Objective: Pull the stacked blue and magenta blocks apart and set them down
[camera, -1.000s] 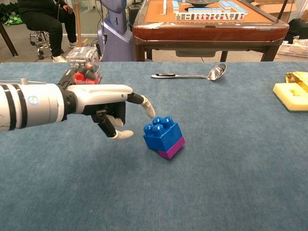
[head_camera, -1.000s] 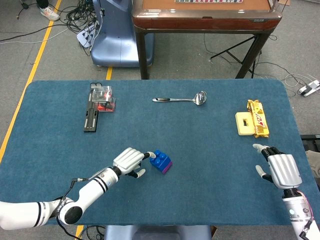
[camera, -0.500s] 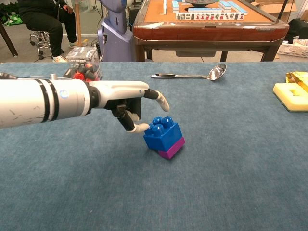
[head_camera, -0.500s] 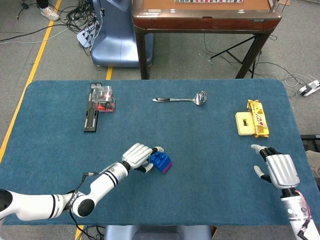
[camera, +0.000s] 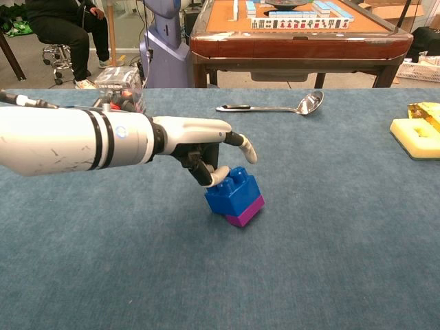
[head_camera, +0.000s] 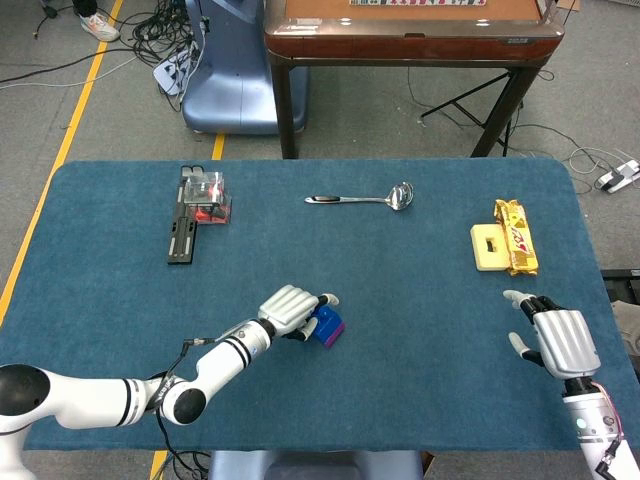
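The blue block [camera: 232, 194] sits tilted on top of the magenta block [camera: 249, 210], the pair lying on the blue cloth a little left of the table's middle; in the head view only part of the blue block [head_camera: 326, 321] and an edge of the magenta block [head_camera: 337, 329] show. My left hand [camera: 196, 135] reaches over the stack from the left. Its thumb touches the blue block's studs while the other fingers stretch above the block, apart from it. My right hand [head_camera: 558, 338] hovers near the right front edge with fingers spread, holding nothing; the chest view does not show it.
A metal spoon [head_camera: 365, 199] lies at the back middle. A clear box with red parts on a black strip [head_camera: 203, 196] stands at the back left. A yellow packet beside a cream foam piece [head_camera: 505, 248] is at the right. A wooden table [head_camera: 400, 30] stands behind.
My left hand has slid right from beside the stack until it is over it, and its thumb now touches the blue block. The blocks and the right hand have barely moved.
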`<state>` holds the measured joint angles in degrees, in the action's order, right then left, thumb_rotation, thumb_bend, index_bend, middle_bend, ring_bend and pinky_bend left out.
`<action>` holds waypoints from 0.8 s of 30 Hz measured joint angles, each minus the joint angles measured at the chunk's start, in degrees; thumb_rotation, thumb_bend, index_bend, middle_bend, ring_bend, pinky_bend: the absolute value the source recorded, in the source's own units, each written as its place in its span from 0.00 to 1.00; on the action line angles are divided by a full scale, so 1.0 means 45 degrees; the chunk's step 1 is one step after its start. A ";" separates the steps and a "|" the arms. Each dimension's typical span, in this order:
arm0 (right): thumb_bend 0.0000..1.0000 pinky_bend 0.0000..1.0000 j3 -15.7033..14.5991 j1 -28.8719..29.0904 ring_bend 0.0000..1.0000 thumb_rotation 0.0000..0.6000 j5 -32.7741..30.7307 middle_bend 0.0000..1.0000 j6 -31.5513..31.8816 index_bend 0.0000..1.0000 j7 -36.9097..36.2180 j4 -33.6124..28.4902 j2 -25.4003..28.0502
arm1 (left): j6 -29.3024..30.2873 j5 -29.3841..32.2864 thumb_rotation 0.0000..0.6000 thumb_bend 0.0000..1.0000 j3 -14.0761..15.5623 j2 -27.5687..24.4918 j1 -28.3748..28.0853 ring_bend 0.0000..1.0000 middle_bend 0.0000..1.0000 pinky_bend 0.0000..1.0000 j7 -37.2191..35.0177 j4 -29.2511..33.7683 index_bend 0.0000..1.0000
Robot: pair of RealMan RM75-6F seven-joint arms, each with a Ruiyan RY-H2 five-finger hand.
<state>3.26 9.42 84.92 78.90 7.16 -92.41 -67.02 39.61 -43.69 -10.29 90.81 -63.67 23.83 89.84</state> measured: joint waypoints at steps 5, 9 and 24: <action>0.25 0.66 -0.0017 0.0011 0.37 1.00 -0.0010 0.39 -0.0036 0.28 -0.0037 0.0055 -0.0057 | -0.0017 0.0579 1.00 0.68 0.0136 0.0121 -0.0424 0.95 1.00 1.00 0.0243 -0.0194 0.23; 0.25 0.66 -0.0021 0.0018 0.37 1.00 -0.0010 0.39 -0.0045 0.28 -0.0084 0.0103 -0.0081 | 0.0063 0.1000 1.00 0.68 0.0273 0.0150 -0.0690 0.95 1.00 1.00 0.0360 -0.0249 0.26; 0.25 0.66 -0.0027 0.0093 0.37 1.00 0.0007 0.39 -0.0125 0.28 -0.0179 0.0228 -0.0214 | 0.0478 0.1354 1.00 0.68 0.0816 -0.0195 -0.0924 0.96 1.00 1.00 0.0408 0.0239 0.33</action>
<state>3.14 9.84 84.95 78.33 6.35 -91.38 -67.98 41.76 -37.60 -6.62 89.94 -67.83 25.67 90.92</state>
